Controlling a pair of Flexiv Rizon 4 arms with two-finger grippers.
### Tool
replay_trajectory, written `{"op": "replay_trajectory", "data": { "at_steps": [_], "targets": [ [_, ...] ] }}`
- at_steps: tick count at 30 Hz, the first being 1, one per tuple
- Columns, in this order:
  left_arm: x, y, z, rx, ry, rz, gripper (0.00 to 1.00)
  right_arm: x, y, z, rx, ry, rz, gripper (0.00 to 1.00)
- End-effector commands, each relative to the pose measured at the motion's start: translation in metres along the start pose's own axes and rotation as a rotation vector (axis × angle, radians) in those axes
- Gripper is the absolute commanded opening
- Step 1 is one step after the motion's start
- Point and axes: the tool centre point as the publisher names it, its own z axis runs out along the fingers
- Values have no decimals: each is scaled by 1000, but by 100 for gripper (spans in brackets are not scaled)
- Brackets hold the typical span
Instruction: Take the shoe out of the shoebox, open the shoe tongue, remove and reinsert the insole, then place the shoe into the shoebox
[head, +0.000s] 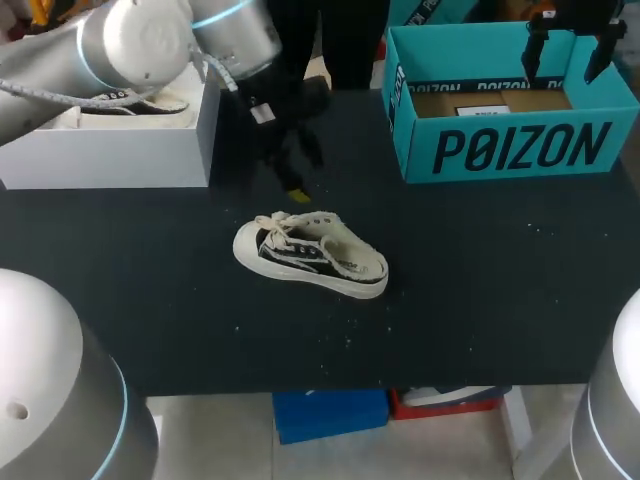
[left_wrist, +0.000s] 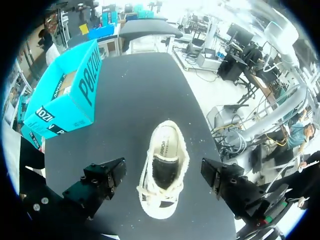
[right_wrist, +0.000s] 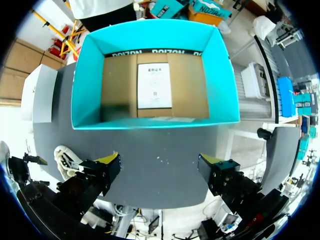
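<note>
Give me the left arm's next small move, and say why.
Probably draw the left tool back up and left toward the white box, away from the shoe. The shoe already lies on the table, outside the teal shoebox, and the left tool hangs open above it, one finger to each side. The right tool hangs open over the shoebox, away from the shoe.

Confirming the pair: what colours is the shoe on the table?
Shoe: black canvas, cream sole and laces; clearest in head view.

Left hand (left_wrist: 162, 176), right hand (right_wrist: 158, 165): fingers wide apart.
</note>
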Motion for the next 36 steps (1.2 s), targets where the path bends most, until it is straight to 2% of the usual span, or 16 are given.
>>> {"op": "replay_trajectory", "data": {
  "at_steps": [1,12,36],
  "targets": [
    [30,34,-31,257,-119,49,100,0,0,0,1,-1,0,100],
    [49,82,-62,339,-179,138,100,0,0,0,1,-1,0,100],
    [49,82,-62,339,-179,138,100,0,0,0,1,-1,0,100]
  ]
}}
